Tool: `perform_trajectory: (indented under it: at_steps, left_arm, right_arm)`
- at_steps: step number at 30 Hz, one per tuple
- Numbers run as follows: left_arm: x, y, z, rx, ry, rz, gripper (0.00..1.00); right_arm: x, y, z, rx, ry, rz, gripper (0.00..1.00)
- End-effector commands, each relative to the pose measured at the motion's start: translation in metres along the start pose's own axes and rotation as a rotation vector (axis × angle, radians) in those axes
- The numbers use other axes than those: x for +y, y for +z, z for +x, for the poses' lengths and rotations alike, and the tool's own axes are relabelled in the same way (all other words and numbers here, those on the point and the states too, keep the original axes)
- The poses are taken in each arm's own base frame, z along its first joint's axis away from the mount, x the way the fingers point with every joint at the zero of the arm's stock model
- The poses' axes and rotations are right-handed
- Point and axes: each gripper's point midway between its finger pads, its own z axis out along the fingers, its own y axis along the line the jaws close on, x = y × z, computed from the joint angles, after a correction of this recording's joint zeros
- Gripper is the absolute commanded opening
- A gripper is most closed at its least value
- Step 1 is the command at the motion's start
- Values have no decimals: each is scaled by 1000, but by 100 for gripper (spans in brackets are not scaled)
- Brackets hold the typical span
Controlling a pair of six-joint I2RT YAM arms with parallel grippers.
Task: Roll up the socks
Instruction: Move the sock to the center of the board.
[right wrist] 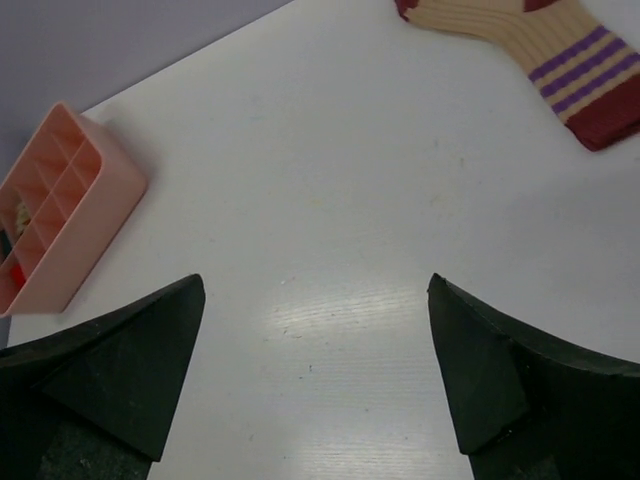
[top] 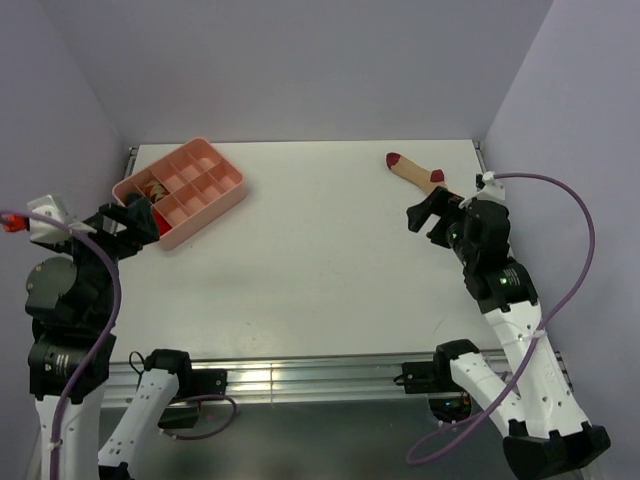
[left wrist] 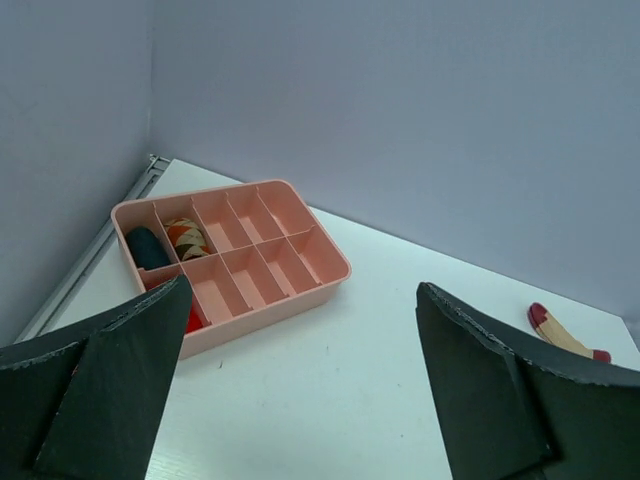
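Much of the pink tray [top: 228, 178] is hard for us to read. From above, the left jaws cover its near-left corner, and we cannot tell whether they touch it. In the left wrist view one dark finger [left wrist: 100, 380] cuts across the near-left end of the tray [left wrist: 335, 268], so only a sliver of a red bundle [left wrist: 194, 320] shows in a near-row compartment. In the far row a plain dark bundle [left wrist: 147, 248] fills the corner compartment, and the argyle sock [left wrist: 187, 238] sits rolled in the one beside it. It is only a speck from above [top: 155, 186] and in the right wrist view [right wrist: 18, 213], where the frame edge cuts off the tray [right wrist: 75, 215]. The tan sock [top: 412, 171] lies flat on the white bench [top: 320, 260], well apart from the tray to its right. In the top view the right jaws hide its cuff end, in the right wrist view [right wrist: 535, 35] the frame clips its dark red toe end, and from the left wrist [left wrist: 557, 330] it is small and far off. Both pairs of jaws stand wide apart, gripping nothing. A purple cable [top: 578, 225] loops beside the right arm, on the side away from the tray.
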Motion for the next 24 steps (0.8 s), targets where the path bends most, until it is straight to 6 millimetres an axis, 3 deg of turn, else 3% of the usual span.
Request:
perform_trajectory:
  at_steps: [1,5,7,8,9,11,13,14,15,17,18,20,21,23,24]
  left_arm:
    - [4,-12,26,32,-15,25,100]
    - [3,-2,55,61,-37,54,99]
    - [2,6,75,97,-49,61,99]
    - [1,10,81,103,-55,63,99]
    - [-2,16,83,100,-63,74,99]
    - [-1,24,100,125,-77,70,98]
    - [-3,33,110,130,-87,76,98]
    - [-2,36,113,129,-89,73,98]
    - [-3,41,120,131,-89,75,98]
    - [-3,45,125,130,-81,78,98]
    - [-3,48,130,138,-75,73,98]
    - [-2,51,136,135,-62,69,98]
    - [0,52,141,142,-53,63,98]
    - [5,55,142,127,-44,38,98]
    - [9,56,149,134,-31,28,98]
  right_arm:
    - [-31,15,-12,-25,13,171,100]
    - [-48,52,-24,-29,81,235,100]
    - [-68,78,-24,6,113,298,99]
    - [-65,87,-33,4,120,286,97]
    - [-89,104,-28,41,144,348,96]
    - [-99,121,-36,48,160,364,93]
    - [-123,142,-31,86,181,415,91]
    - [-124,150,-39,80,186,415,91]
    - [-135,164,-29,125,195,440,91]
    - [-145,178,-37,128,204,461,90]
    - [-156,192,-24,172,214,488,90]
    - [-165,204,-27,190,229,506,90]
    - [-178,216,-13,234,236,531,88]
    - [-184,229,-11,265,259,523,83]
    - [-194,238,4,307,264,545,82]
